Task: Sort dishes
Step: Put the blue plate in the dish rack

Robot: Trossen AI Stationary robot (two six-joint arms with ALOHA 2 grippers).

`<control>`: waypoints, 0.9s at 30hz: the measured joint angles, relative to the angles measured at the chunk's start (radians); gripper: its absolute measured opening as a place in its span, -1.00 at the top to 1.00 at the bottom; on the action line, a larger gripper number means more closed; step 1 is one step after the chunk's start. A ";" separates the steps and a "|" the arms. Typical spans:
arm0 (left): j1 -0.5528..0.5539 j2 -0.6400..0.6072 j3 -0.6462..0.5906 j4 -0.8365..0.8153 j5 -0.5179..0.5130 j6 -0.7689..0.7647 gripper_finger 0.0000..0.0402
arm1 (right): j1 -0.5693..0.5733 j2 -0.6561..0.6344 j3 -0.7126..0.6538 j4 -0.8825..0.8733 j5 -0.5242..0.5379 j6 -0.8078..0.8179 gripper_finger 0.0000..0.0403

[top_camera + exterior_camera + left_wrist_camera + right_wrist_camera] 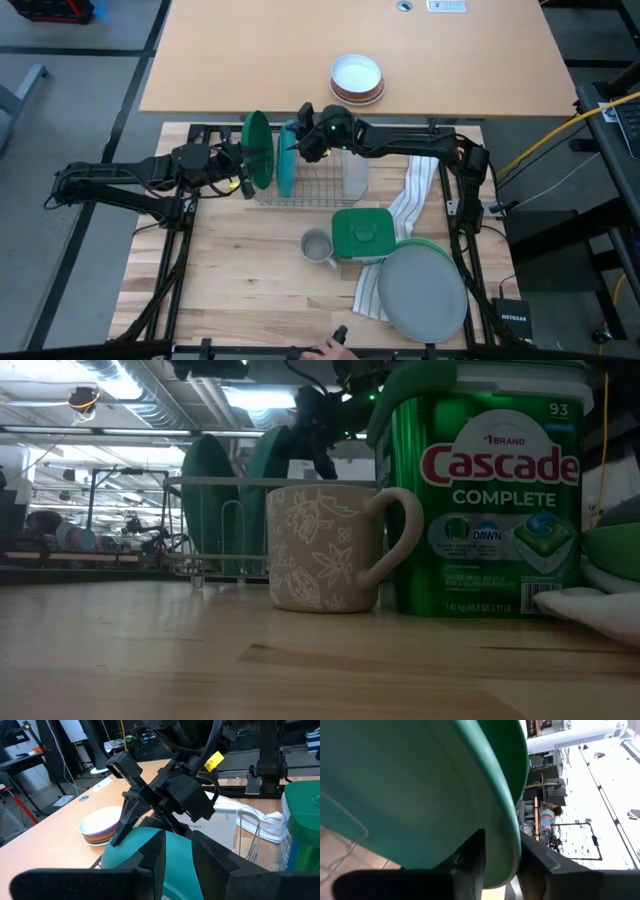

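Two plates stand on edge in the wire rack (pixel 322 186): a dark green plate (pixel 258 150) on the rack's left, and a teal plate (pixel 287 165) beside it. My right gripper (pixel 502 865) reaches in from the right, above the teal plate, with its fingers apart on either side of the plate's upper rim. My left gripper (pixel 242 170) waits just above the dark green plate, its fingers (pixel 156 854) apart with nothing between them. A grey plate (pixel 425 295) lies on a light green plate (pixel 414 243) at the near right. My right gripper has the teal plate's upper rim (pixel 512 835) between its two fingers, one on each face, slanting down from the table's right. I cannot tell whether the fingers touch it. The plate stands upright with its lower edge among the rack's wires.
A green detergent tub (pixel 362 232) and a small patterned mug (pixel 318 247) stand in front of the rack. A striped towel (pixel 410 195) runs from the rack under the stacked plates. A white bowl with a brown rim (pixel 357 78) sits on the far table.
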 joint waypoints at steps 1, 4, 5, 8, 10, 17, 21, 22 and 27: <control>0.000 0.000 0.000 0.000 0.000 0.001 0.58 | 0.001 0.001 -0.001 0.010 -0.005 0.008 0.50; 0.000 0.000 0.000 0.000 0.000 0.001 0.58 | 0.002 0.002 -0.001 0.021 -0.028 0.037 0.40; 0.000 0.000 0.000 0.000 0.000 0.001 0.58 | 0.001 0.002 -0.001 0.021 -0.035 0.051 0.37; 0.000 0.000 0.000 0.000 0.000 -0.002 0.58 | 0.002 0.010 -0.001 0.027 -0.049 0.101 0.31; 0.000 0.000 0.000 0.000 0.000 -0.012 0.58 | 0.001 0.016 -0.001 0.032 -0.050 0.125 0.29; -0.001 0.053 -0.007 0.009 0.023 -0.100 0.58 | 0.000 0.054 0.000 0.100 -0.032 0.150 0.28; -0.013 0.141 -0.008 0.066 0.087 -0.117 0.58 | 0.000 0.061 0.001 0.125 -0.024 0.187 0.28; -0.020 0.163 -0.008 0.099 0.101 -0.104 0.58 | 0.000 0.061 0.001 0.128 -0.024 0.195 0.28; -0.040 0.257 -0.007 0.181 0.115 0.000 0.58 | 0.000 0.061 0.000 0.131 -0.010 0.201 0.28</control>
